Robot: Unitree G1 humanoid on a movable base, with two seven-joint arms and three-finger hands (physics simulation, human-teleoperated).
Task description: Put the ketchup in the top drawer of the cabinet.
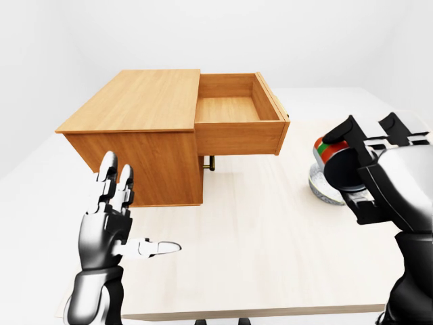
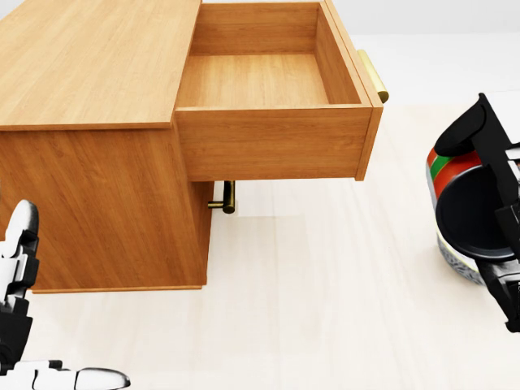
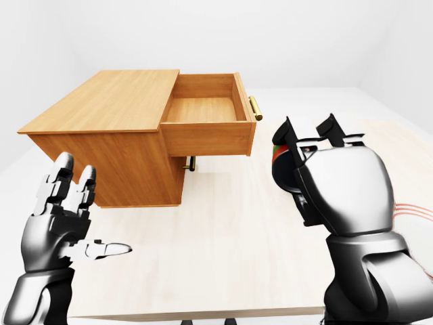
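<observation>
Ketchup bottle (image 2: 457, 175) is held off the table, gripped by the fingers of the right hand (image 1: 379, 169), with the open top drawer (image 2: 264, 81) at about ten o'clock from it in the head view.

The bottle's long axis is judged roughly horizontal, its dark base toward the camera. A patterned bowl (image 1: 323, 189) is seen just beneath it. The left hand (image 1: 111, 220) is spread, empty and farther from the drawer. The cabinet (image 1: 135, 125) stands on a pale wooden tabletop (image 1: 270, 237); plain white surroundings are noted.
</observation>
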